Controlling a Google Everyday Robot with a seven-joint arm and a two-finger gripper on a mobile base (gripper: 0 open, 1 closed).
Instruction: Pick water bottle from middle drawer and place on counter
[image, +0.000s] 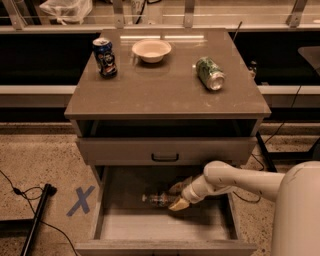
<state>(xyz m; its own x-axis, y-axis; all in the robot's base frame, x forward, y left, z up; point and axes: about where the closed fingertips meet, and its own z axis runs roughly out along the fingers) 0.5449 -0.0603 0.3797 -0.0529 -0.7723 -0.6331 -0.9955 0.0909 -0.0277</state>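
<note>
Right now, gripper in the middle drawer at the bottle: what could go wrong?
The water bottle lies on its side by the gripper; it may roll away on the middle drawer floor.
Lifting out, it could catch the upper drawer front overhead.
The green can lies sideways on the counter; a bump could roll it.

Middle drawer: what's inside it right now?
The water bottle lies on its side in the middle drawer, with the gripper at its right end, hiding that end. The drawer's back is in shadow.
</note>
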